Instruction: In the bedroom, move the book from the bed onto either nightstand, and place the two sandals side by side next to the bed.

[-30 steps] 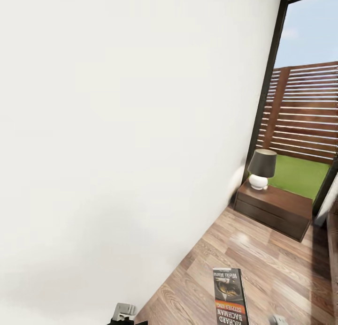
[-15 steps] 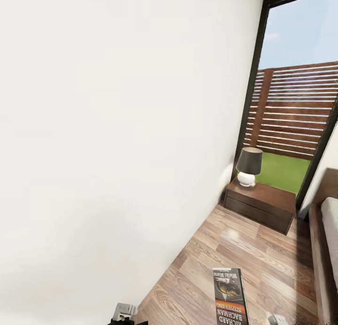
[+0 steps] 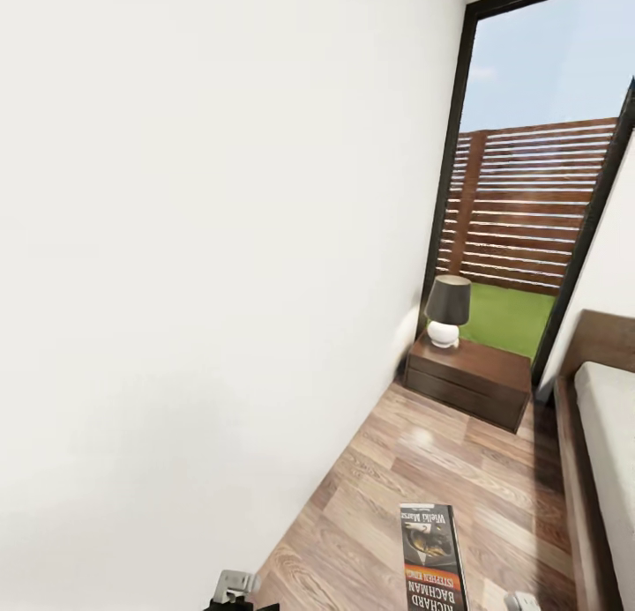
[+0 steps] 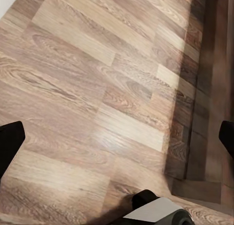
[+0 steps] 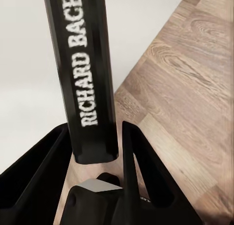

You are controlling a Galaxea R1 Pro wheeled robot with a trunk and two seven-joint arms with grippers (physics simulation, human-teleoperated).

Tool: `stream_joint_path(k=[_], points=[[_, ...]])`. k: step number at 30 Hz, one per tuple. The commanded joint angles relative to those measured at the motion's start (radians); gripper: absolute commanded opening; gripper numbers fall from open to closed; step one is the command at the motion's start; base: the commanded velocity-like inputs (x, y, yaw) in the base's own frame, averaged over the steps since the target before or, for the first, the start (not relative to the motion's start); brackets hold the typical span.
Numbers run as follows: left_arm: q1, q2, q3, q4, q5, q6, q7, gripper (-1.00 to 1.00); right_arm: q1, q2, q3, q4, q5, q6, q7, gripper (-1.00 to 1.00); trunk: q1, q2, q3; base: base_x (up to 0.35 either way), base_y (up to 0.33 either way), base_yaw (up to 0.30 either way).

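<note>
Right gripper (image 5: pixel 95 152): black fingers pinching the thin dark paperback book (image 5: pixel 87 74) by its spine.
Book: held above the wood-plank floor (image 3: pixel 423 470).
Left gripper (image 4: pixel 117 137): fingers spread wide.
Reddish-brown square nightstand (image 3: pixel 467 377): ahead, by the window, bearing a dark-shaded lamp (image 3: pixel 447 309).
Bed (image 3: pixel 604 435): at right.

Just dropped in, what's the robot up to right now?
The right gripper is carrying the book, its spine clamped between the fingers. In the head view the book is held out over the wood floor. The nightstand with a lamp stands ahead by the window, with the bed along the right. The left gripper is open above bare floor.
</note>
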Motion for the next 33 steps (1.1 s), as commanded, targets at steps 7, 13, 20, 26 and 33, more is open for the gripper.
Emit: stream_joint_path(k=[7, 13, 20, 26, 33], points=[[-0.001, -0.001, 0.007, 0.001, -0.004, -0.002, -0.004, 1.0, -0.001, -0.001, 0.004, -0.001, -0.011, 0.01, 0.002, -1.0, 0.001, -0.001, -0.002, 0.315, 0.0, -0.018], [-0.001, -0.001, 0.007, 0.002, -0.004, -0.002, -0.004, 1.0, -0.001, -0.001, 0.004, -0.001, -0.011, 0.01, 0.002, -1.0, 0.001, -0.001, -0.002, 0.154, 0.0, -0.024], [-0.001, -0.001, 0.007, 0.002, -0.004, -0.002, -0.004, 1.0, -0.001, -0.001, 0.004, -0.001, -0.011, 0.01, 0.002, -1.0, 0.001, -0.001, -0.002, 0.008, 0.0, -0.168], [-0.001, -0.001, 0.007, 0.002, -0.004, -0.002, -0.004, 1.0, -0.001, -0.001, 0.004, -0.001, -0.011, 0.01, 0.002, -1.0, 0.001, -0.001, -0.002, 0.0, 0.0, -0.199], [-0.001, -0.001, 0.007, 0.002, -0.004, -0.002, -0.004, 1.0, -0.001, -0.001, 0.004, -0.001, -0.011, 0.01, 0.002, -1.0, 0.001, -0.001, -0.002, 0.0, 0.0, -0.198]])
